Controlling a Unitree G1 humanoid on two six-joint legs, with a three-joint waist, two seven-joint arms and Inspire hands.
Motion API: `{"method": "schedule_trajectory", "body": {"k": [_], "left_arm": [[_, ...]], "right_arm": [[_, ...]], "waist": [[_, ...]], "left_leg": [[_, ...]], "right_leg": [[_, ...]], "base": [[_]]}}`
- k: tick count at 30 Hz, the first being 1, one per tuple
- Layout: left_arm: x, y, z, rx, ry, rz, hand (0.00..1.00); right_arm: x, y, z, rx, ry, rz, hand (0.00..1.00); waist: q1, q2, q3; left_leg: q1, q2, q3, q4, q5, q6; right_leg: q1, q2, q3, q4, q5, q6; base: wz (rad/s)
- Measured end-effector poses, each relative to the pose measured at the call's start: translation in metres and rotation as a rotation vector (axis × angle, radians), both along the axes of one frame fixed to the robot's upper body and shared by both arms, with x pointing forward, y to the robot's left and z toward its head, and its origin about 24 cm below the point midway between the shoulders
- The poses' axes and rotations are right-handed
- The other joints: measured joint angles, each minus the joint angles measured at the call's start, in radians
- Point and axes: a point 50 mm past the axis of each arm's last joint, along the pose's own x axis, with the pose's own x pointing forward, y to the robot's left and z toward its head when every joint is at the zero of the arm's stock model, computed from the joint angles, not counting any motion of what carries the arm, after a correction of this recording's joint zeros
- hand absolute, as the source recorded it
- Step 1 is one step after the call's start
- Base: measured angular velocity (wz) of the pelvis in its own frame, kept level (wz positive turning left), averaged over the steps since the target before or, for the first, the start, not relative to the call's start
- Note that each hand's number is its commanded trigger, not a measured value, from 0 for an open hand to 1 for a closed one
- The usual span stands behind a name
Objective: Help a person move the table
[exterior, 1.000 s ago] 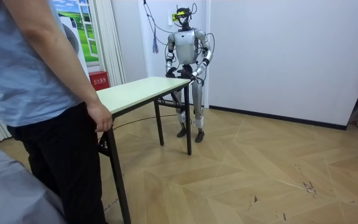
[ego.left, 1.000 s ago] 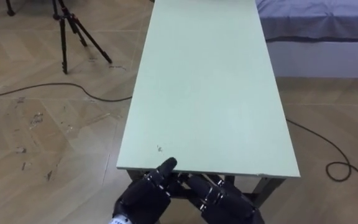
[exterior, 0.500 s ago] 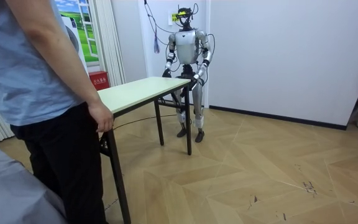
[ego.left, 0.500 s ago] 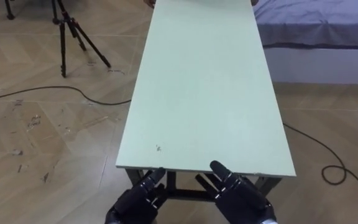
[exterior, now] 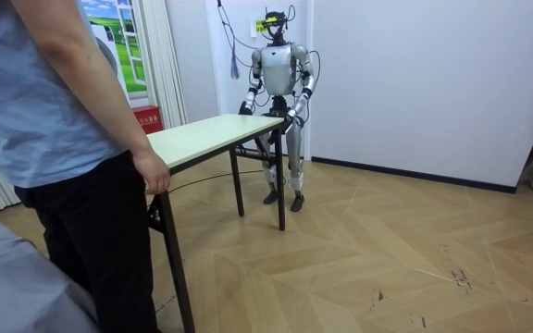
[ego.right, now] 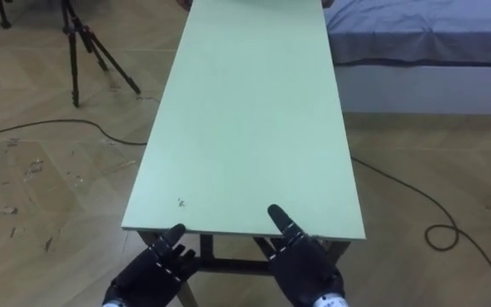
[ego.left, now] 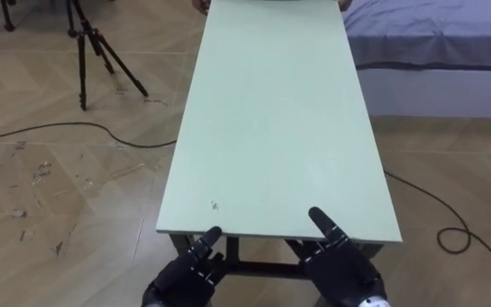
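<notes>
The long table with a pale green top (ego.left: 271, 128) and dark legs stretches away from me. My left hand (ego.left: 184, 275) is just below its near edge, left of the middle, fingers straight and apart. My right hand (ego.left: 341, 264) is open too, near the right corner, one fingertip reaching up over the edge. Neither hand grips the table. In the room view I stand at the far end of the table (exterior: 206, 134), and a person in a blue shirt stands at the near end with a hand (exterior: 151, 173) on its corner.
A black tripod (ego.left: 83, 51) stands on the wooden floor to my left, with a cable (ego.left: 75, 128) running under the table. A bed (ego.left: 433, 34) lies along the right side, and another cable (ego.left: 450, 230) loops beside it. A white wall is behind me.
My hands were close together under the near edge a second ago. They have moved apart and their fingers have straightened; the right hand rose to the edge.
</notes>
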Motion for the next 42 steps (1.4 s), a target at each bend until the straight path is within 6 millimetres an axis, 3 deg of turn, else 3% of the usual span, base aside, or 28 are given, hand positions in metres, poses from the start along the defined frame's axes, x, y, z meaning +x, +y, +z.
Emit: {"method": "schedule_trajectory", "body": {"k": [11, 15, 28, 33, 42], "left_arm": [[0.007, -0.001, 0.011, -0.003, -0.005, 0.005, 0.00], [0.025, -0.007, 0.042, -0.036, -0.123, 0.011, 0.00], [0.029, -0.005, 0.048, 0.010, -0.139, 0.010, 0.00], [0.030, -0.006, 0.050, 0.034, -0.134, 0.006, 0.00], [0.031, -0.005, 0.052, -0.004, -0.116, 0.041, 0.00]], "right_arm": [[0.005, -0.008, 0.003, 0.018, -0.022, -0.083, 0.00], [0.006, -0.005, 0.006, 0.022, -0.018, -0.088, 0.00], [0.008, -0.001, 0.008, 0.030, -0.020, -0.092, 0.00], [0.011, 0.001, 0.010, 0.007, -0.043, -0.098, 0.00], [0.010, 0.001, 0.010, 0.022, -0.049, -0.098, 0.00]], "waist": [[-0.008, 0.005, 0.0004], [-0.009, 0.007, 0.0003], [-0.018, 0.018, 0.0017], [-0.033, 0.032, 0.0074], [-0.026, 0.031, 0.0068]], "left_leg": [[-0.032, 0.000, -0.002, 0.016, 0.000, 0.000], [-0.032, 0.000, -0.003, 0.017, 0.000, 0.000], [-0.057, 0.000, -0.015, 0.030, 0.000, 0.001], [-0.068, -0.002, -0.020, 0.033, 0.001, 0.001], [-0.071, -0.001, -0.026, 0.038, 0.001, 0.002]], "right_leg": [[-0.022, -0.002, -0.010, 0.000, 0.001, -0.001], [-0.021, -0.004, -0.013, -0.001, 0.004, 0.000], [-0.034, -0.003, -0.024, -0.001, 0.009, -0.001], [-0.039, -0.003, -0.027, -0.004, 0.013, 0.000], [-0.042, -0.003, -0.026, -0.001, 0.013, 0.000]], "base": [[0.01], [0.00], [0.02], [0.04], [0.00]]}}
